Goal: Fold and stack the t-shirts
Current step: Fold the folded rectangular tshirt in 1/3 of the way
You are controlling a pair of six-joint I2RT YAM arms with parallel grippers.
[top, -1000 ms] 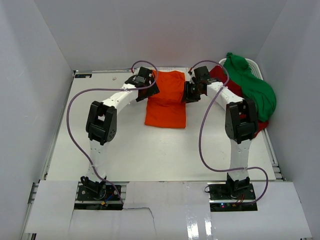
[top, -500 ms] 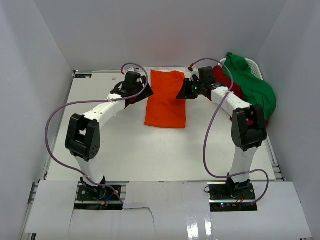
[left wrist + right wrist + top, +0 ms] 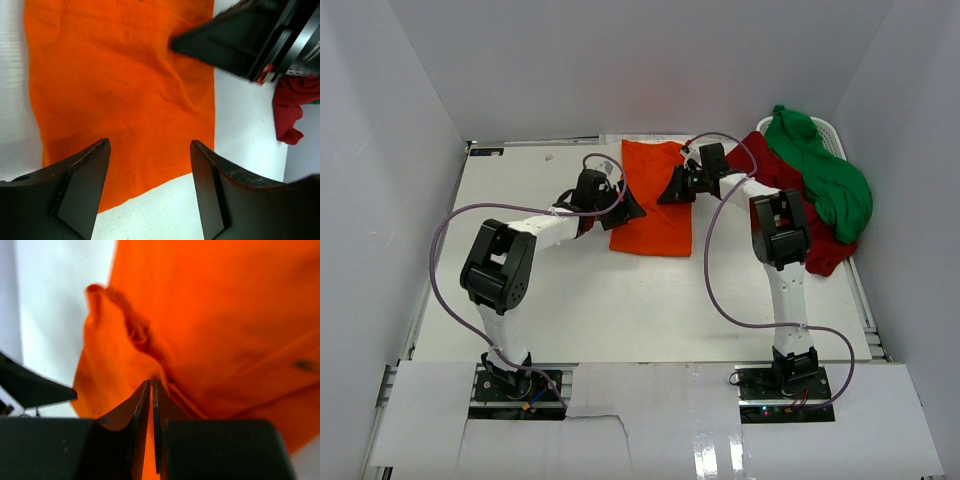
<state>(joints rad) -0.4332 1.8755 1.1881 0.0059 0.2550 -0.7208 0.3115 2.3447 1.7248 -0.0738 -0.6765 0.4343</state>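
Both of my arms have swung inward since a moment ago, bringing my claws up against the orange t-shirt from either side. On the white tabletop (image 3: 620, 300), the orange t-shirt (image 3: 655, 205) lies flat as a folded rectangle near the middle of the far edge. Toward the far right corner, the green t-shirt (image 3: 830, 180) is heaped on the dark red t-shirt (image 3: 825, 252), both draped over a white basket (image 3: 832, 132). My left claw (image 3: 625, 206) hovers at the orange t-shirt's left edge, fingers spread wide above the cloth. My right claw (image 3: 672, 188) sits on its right edge, fingers pressed together, pinching a raised ridge of orange fabric.
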